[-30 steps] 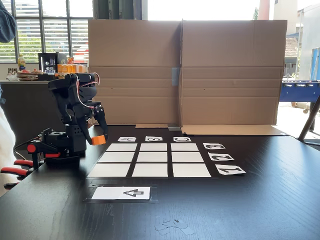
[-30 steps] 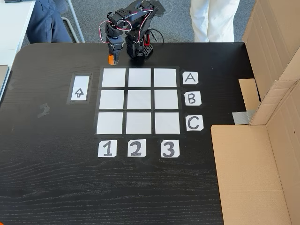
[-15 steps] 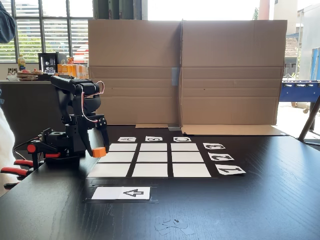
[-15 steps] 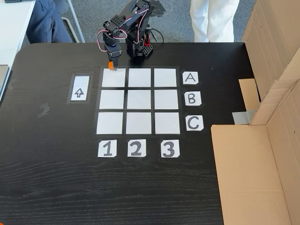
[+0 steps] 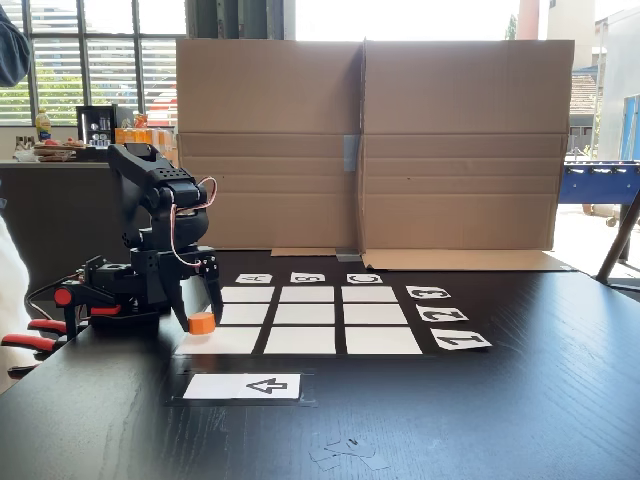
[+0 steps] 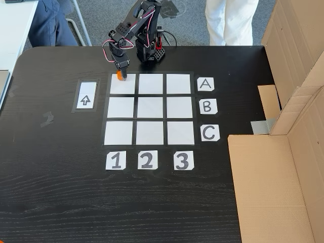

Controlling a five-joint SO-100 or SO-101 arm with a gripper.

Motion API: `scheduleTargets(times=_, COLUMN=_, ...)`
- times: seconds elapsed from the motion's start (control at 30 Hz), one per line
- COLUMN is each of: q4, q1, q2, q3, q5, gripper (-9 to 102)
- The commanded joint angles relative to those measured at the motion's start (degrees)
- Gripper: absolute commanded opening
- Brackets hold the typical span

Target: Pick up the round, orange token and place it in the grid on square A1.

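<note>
Though it is small, the round, orange token (image 5: 202, 322) looks like hard plastic, so I judge it light and stiff, a little slick on its faceted rim, and best gripped across its sides. That is how the gripper (image 5: 201, 318) has it: the jaws point down and are closed to the token's width, one finger on each side, the token between their tips.

In the high fixed view the token (image 6: 120, 76) sits at the far left corner of the grid (image 6: 150, 109), over the far edge of square A1 (image 6: 123, 86) (the cell in line with the "A" card (image 6: 205, 84) and the "1" card (image 6: 115, 160)). From the low fixed view it hangs at or just above the paper; I cannot tell whether it touches the desk (image 6: 61, 167). It is off-centre in the square, close to the dark border on the arm's side, so my guess is that a small shift toward the cell's middle is wise before letting go. The arrow card (image 6: 85, 96) lies just left of the grid, apart from the jaws.
</note>
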Motion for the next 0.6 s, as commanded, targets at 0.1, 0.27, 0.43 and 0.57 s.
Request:
scheduleTargets(times=0.1, q4=-2.5, q1=-0.8, q2=-2.4, q3=-2.7, q5=-0.5, gripper=13)
scheduleTargets(times=0.27, q4=-3.3, q1=-1.1, q2=-4.4, q3=-4.3, q5=-0.4, gripper=13)
scheduleTargets(times=0.43, q4=-4.0, q1=-1.7, q2=-5.0, q3=-5.4, q5=-0.2, gripper=13)
scheduleTargets(times=0.57, q4=-4.7, q1=-2.3, q2=-5.0, q3=-5.6, q5=-0.1, gripper=13)
